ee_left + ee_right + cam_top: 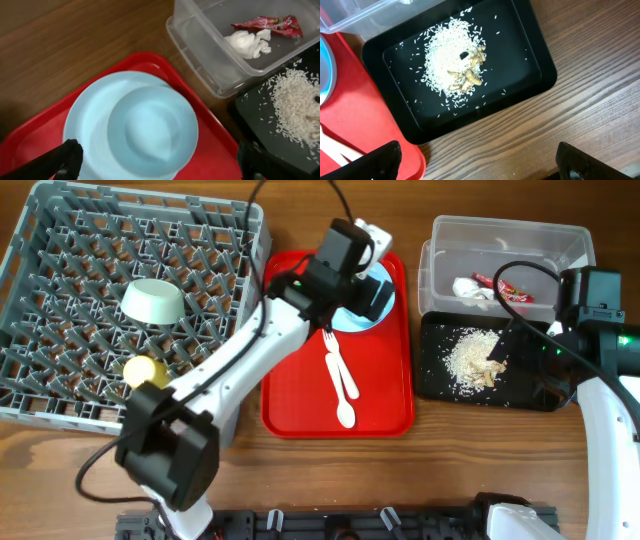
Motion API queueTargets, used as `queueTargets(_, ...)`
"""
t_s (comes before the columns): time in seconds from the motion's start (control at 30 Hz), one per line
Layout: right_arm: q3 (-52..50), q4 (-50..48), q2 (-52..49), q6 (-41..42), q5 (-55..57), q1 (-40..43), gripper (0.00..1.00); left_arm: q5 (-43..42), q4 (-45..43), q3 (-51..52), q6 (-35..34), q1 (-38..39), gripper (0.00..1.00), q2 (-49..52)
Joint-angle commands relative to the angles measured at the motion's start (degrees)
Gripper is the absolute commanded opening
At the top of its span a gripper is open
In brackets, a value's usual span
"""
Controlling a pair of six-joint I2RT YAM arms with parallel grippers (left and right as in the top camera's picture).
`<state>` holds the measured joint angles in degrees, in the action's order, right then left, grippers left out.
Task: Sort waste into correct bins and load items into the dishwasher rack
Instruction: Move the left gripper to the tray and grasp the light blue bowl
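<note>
Wrapper [267,25], one; tissue [247,42], one; scrap heap [455,62], one; left hand [160,165], right hand [480,167] both open.

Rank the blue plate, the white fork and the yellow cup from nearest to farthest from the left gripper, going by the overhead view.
1. Blue plate, directly under the left gripper, on the red tray.
2. White fork, next to the plate on the same tray.
3. Yellow cup, far off to the side in the dishwasher rack.
</note>
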<state>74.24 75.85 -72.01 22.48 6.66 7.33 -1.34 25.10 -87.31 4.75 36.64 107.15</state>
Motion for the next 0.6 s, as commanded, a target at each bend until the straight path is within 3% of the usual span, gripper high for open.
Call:
queueTargets(0.0,-0.04,0.13,0.22,-1.51,-0.70,0.26,1.00,0.79,-2.16,-0.83,4.04,1.97,0.99,5.09)
queueTargets(0.23,-0.04,0.24,0.22,-1.46,-0.70,0.26,1.00,0.79,-1.97,-0.83,4.04,3.58,0.95,11.67)
queueTargets(0.47,-0.04,0.17,0.22,-1.51,-0.70,0.26,1.00,0.81,3.74,-0.83,4.04,3.72,0.68,14.38)
queueTargets(0.57,-0.04,0.15,0.22,-1.49,-0.70,0.26,1.00,0.85,7.54,-0.83,4.04,3.69,0.49,14.38)
